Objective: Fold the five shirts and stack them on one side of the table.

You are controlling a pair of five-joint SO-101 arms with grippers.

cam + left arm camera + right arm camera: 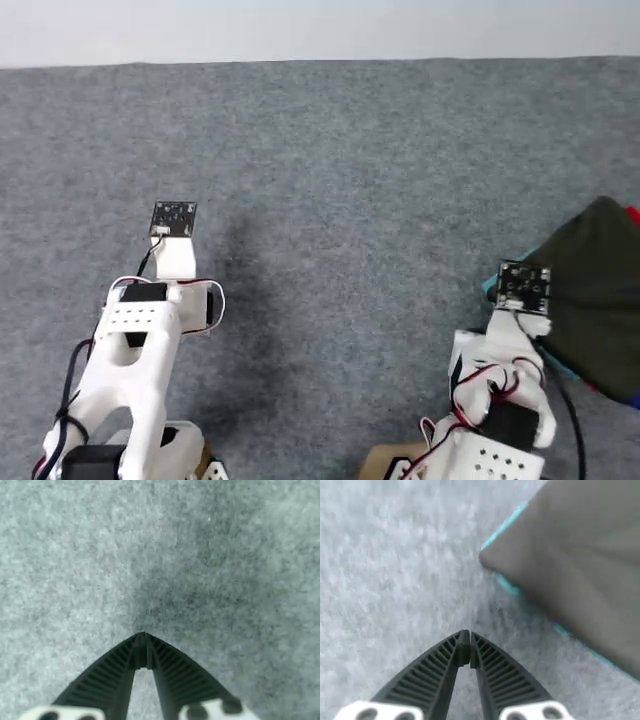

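The stack of folded shirts (590, 310) is sitting at the right edge of the grey felt worktop (350, 150). A dark olive shirt (580, 545) is lying on top, with a teal edge (506, 584) peeking out beneath it. The right claw (465, 642) is hanging just beside the stack's corner, tips pressed together on nothing. The left claw (144, 645), likewise closed and empty, is hovering over the worktop, well apart from the stack.

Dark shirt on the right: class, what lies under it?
Along the edges of the dark shirt a teal layer peeks out, with a red bit at its far corner. The rest is covered, so the count cannot be told.
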